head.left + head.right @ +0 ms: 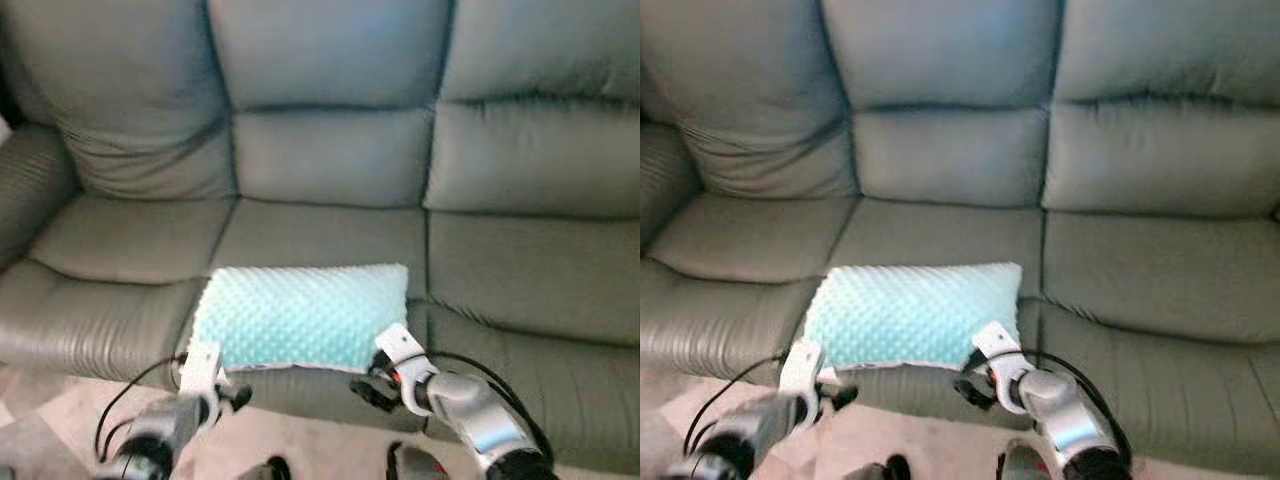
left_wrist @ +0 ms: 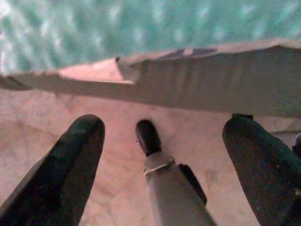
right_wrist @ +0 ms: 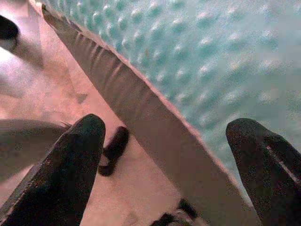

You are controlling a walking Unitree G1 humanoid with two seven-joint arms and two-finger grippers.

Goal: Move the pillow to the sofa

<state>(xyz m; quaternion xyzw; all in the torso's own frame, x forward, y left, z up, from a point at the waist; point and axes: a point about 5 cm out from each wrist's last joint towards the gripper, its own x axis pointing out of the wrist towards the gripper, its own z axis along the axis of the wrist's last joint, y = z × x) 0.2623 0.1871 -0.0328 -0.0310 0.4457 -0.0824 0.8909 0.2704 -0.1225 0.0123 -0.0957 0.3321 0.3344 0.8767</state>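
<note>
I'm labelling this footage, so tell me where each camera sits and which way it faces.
Left and right eye views: head, looking down at grey leather sofa, dimpled mint-green pillow, both silver arms.
Left wrist view: along open left gripper toward the sofa's front edge and floor.
Right wrist view: along open right gripper at the same edge.
All share the pillow.

Grey leather sofa [image 1: 330, 240] on pale tiled floor [image 1: 60, 410]; bumpy mint pillow [image 1: 300, 315] flat on middle seat's front edge.

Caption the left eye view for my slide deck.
Dimpled turquoise pillow resting on the grey leather sofa, open left end effector and right end effector at its front corners.
</note>
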